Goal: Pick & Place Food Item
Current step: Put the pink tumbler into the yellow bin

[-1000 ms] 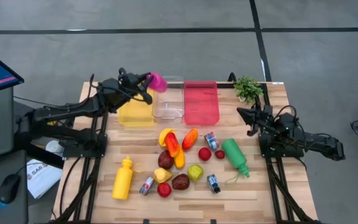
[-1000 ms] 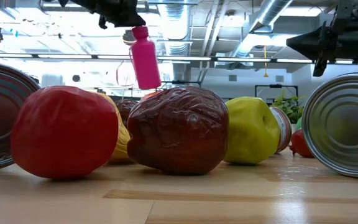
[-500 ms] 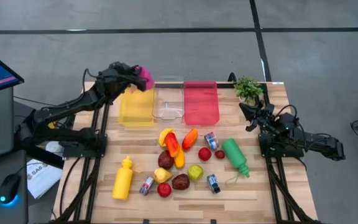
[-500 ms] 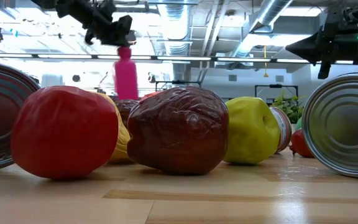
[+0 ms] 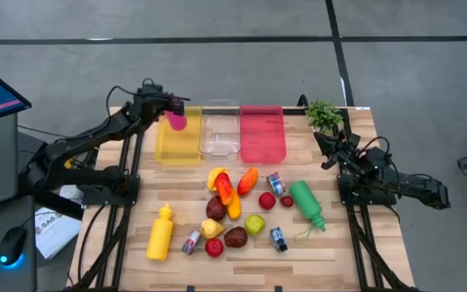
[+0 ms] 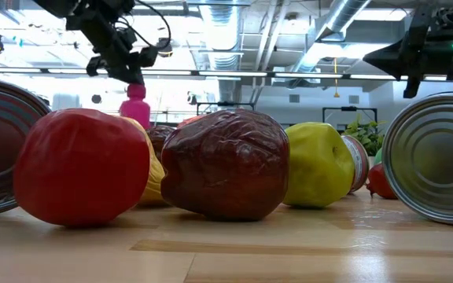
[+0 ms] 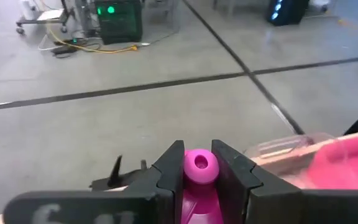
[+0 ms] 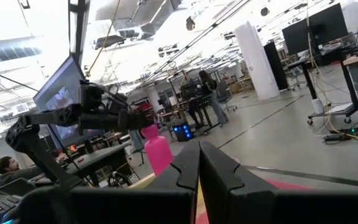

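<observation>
The left tool (image 5: 171, 104) clamps the neck of a small pink plastic bottle (image 5: 176, 120), its two dark fingers (image 7: 169, 171) pressed against either side of the rounded cap, and holds it hanging over the far end of a translucent yellow plastic bin (image 5: 177, 146) at the back left of the wooden counter (image 5: 347, 251). Seen from counter height, the bottle hangs upright, cap up and body down, so its long axis points straight at the bin below; it appears to sit above the bin's rim, though the fruit in front hides how low its base has come. The drop looks to be the step in hand: the bin lies directly under the tool, so a short descent or a simple release should land the bottle inside.

Beside the yellow bin stand a clear plastic bin (image 5: 220, 130) and a red plastic bin (image 5: 263, 134), both well clear of the bottle. The right tool (image 5: 327, 144) waits at the counter's right edge near a small green potted plant (image 5: 323, 114), its fingers closed on nothing.

Nearer the front of the counter lie the remaining items, among them a yellow squeeze bottle (image 5: 160, 233), a green plastic bottle (image 5: 307, 204) on its side, a wrinkled dark red fruit (image 6: 228, 163) and several small tin cans (image 5: 276, 183).
</observation>
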### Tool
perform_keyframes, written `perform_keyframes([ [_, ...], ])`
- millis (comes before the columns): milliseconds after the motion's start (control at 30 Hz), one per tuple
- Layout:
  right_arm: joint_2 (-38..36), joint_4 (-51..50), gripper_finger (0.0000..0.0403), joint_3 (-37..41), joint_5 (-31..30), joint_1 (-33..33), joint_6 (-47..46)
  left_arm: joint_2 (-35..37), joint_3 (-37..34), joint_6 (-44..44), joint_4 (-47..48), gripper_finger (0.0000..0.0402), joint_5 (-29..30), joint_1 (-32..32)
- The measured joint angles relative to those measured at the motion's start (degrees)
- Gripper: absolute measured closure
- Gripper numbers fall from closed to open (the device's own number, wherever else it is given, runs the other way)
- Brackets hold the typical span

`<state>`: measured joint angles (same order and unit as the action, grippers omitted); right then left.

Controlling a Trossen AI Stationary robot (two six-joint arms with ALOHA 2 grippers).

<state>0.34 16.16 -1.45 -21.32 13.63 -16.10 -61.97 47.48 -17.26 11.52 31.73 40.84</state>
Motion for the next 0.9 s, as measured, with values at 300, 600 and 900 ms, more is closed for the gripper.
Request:
perform_keyframes([
  [300, 0.0, 0.0, 0.0397, 0.0, -0.3, 0.0, 0.0, -5.8, 0.0, -1.9, -1.2, 0.0348, 6.7, 1.9],
  [600, 0.0, -0.2, 0.0397, 0.0, -0.3, 0.0, 0.0, -8.4, 0.0, -4.5, -2.4, 0.0347, 8.9, 2.8],
  [900, 0.0, -0.3, 0.0397, 0.0, -0.2, 0.0, 0.0, -8.3, 0.0, -7.3, -2.9, 0.0347, 9.0, 2.6],
])
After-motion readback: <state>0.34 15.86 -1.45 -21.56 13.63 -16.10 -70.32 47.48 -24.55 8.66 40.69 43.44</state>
